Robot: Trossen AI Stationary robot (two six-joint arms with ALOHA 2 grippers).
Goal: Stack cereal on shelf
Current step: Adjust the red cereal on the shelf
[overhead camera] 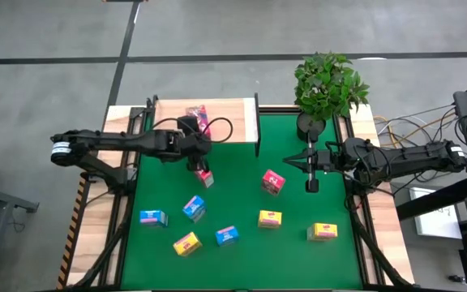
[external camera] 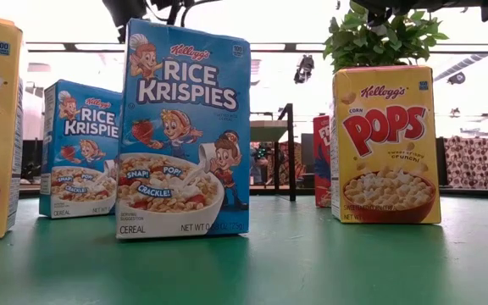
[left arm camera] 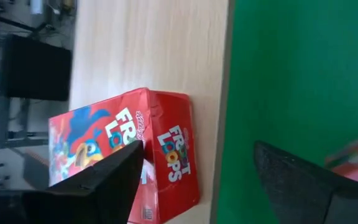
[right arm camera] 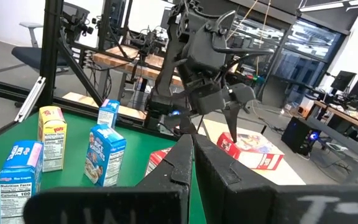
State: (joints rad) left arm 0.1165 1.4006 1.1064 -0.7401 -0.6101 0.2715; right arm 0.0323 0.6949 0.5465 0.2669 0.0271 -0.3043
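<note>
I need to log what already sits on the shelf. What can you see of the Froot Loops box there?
The Froot Loops box is a small red cardboard carton with white lettering and a toucan on its front. It lies flat on the light wooden shelf, near the edge that meets the green mat. Its corners look slightly dented. The left gripper hovers near it with fingers open, not touching it.

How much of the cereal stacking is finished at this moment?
Done: one pink-red box lies on the shelf. In hand: nothing; the left gripper is open near the shelf's edge, and the right gripper is shut and empty over the green mat. Left on the mat: two pink-red boxes, three blue boxes, three yellow boxes.
</note>
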